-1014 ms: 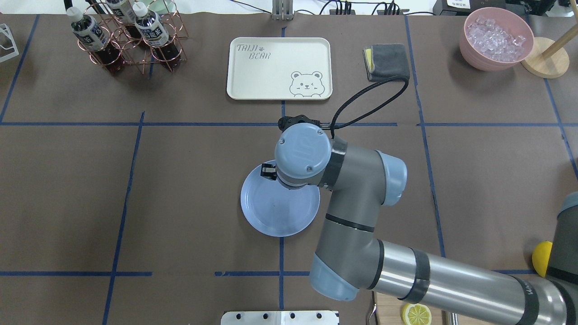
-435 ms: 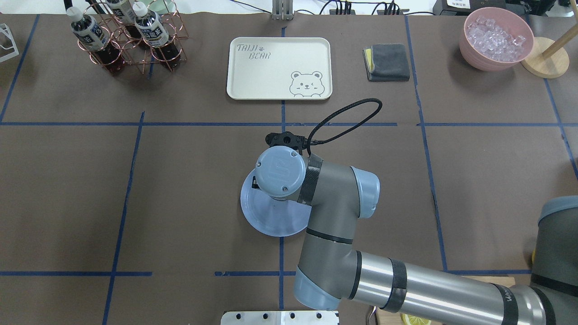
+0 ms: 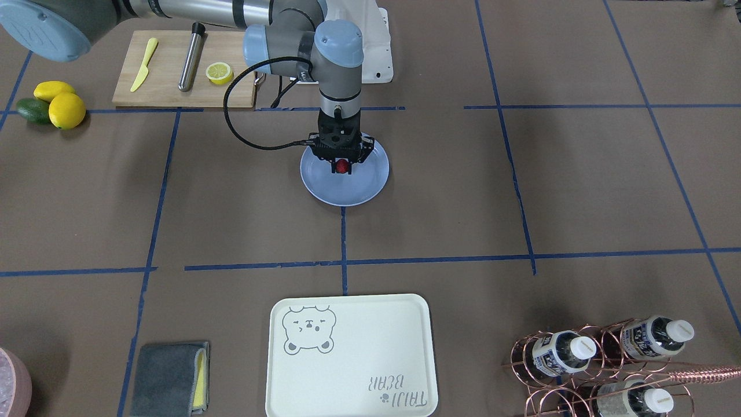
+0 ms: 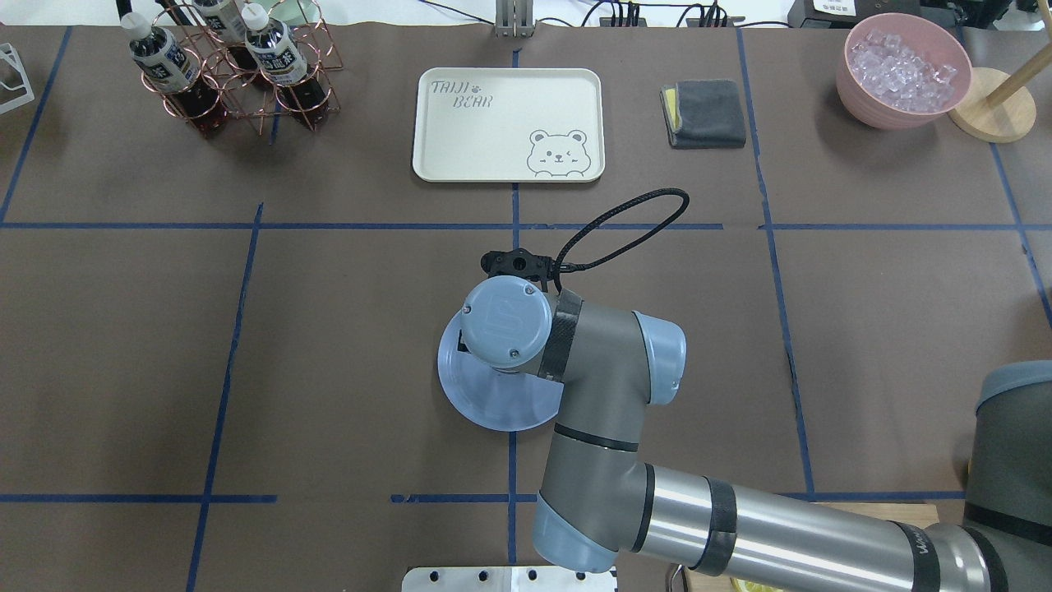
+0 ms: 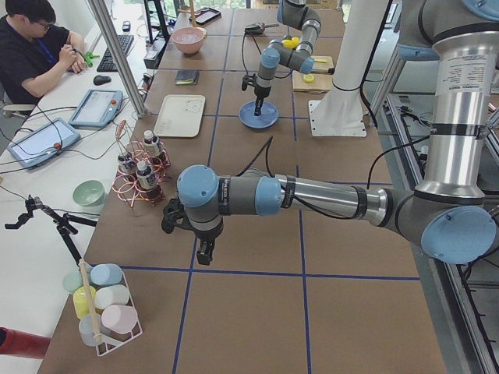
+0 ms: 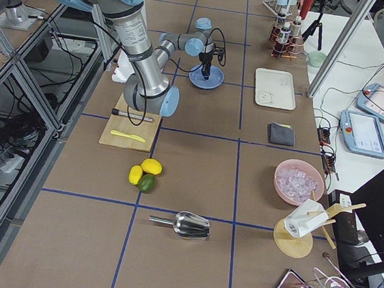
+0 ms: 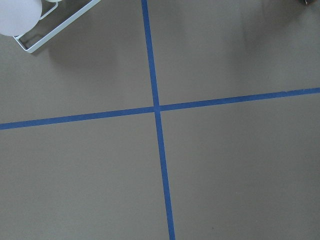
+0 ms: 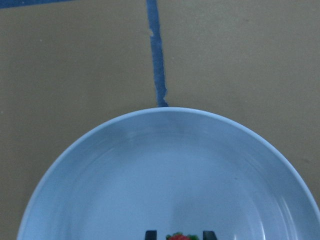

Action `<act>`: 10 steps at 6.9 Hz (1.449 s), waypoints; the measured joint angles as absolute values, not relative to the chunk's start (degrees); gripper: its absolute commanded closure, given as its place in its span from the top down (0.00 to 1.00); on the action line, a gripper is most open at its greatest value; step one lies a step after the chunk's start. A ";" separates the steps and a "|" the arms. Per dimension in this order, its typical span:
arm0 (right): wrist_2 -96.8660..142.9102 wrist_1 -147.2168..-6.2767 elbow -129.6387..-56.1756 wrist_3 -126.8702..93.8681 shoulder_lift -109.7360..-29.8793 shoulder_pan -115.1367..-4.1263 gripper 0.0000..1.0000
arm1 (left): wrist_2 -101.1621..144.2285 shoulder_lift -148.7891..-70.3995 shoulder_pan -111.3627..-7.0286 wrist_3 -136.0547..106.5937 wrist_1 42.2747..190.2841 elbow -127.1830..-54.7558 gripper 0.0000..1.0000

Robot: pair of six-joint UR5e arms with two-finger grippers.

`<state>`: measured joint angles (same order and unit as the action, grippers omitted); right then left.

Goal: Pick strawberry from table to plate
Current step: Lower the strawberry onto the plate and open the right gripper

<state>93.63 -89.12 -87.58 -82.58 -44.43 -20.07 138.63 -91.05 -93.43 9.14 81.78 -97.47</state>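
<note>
The light-blue plate (image 3: 347, 191) (image 4: 485, 403) lies at the middle of the taped brown table (image 3: 521, 191). My right gripper (image 3: 343, 169) points straight down just over the plate's middle. It is shut on the small red strawberry (image 3: 343, 166). In the right wrist view the strawberry (image 8: 178, 237) peeks in between the two dark fingertips (image 8: 150, 234) above the plate (image 8: 160, 165). From overhead the wrist hides both the gripper and the berry. My left gripper (image 5: 204, 251) hangs over bare table far to the left; I cannot tell its state.
A cream bear-print tray (image 4: 508, 123) lies beyond the plate. A wooden cutting board (image 3: 173, 69) with a knife, a steel rod and a lemon half sits near the robot base. Lemons (image 3: 58, 104), a bottle rack (image 4: 230, 74), a grey cloth (image 4: 705, 113) and a pink ice bowl (image 4: 904, 70) stand farther off.
My right arm has moved left and lowered over the plate, now covering more of it. Its cable loop has swung in away from the grey cloth.
</note>
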 measured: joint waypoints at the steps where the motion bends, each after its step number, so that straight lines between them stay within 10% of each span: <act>1: 93.67 -89.12 -87.14 -82.60 -44.12 -19.92 0.01 | 138.63 -91.05 -93.43 9.14 81.79 -97.47 1.00; 4: 93.69 -89.12 -86.69 -82.36 -44.10 -19.48 0.07 | 138.65 -91.04 -93.40 9.14 81.76 -97.47 1.00; 5: 93.69 -89.12 -86.67 -82.18 -44.19 -19.46 0.32 | 138.64 -91.02 -93.40 9.14 81.75 -97.47 1.00; 6: 93.67 -89.12 -86.64 -82.05 -44.25 -19.43 0.99 | 138.67 -91.01 -93.41 9.14 81.76 -97.44 1.00; 10: 92.50 -89.21 -87.72 -81.05 -44.09 -19.88 1.00 | 138.62 -90.97 -93.43 9.16 81.76 -97.39 1.00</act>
